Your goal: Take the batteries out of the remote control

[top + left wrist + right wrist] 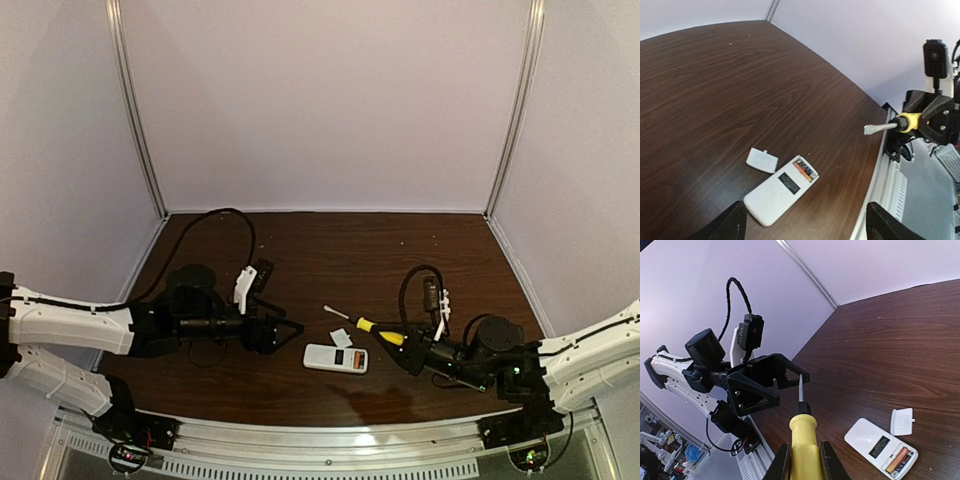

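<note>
Batteries [806,171] sit side by side, orange and dark, in the open bay at one end of the remote control [775,197], which lies back-up on the table [300,250] between the two arms. A small white cover [761,160] lies just beside it. The left gripper [287,332] hovers near the remote, jaws spread wide, empty. The right gripper [412,352] clamps the yellow-handled screwdriver [803,440], tip clear of the remote. Prying looks like the step; next, that tip must get under a cell's end.
</note>
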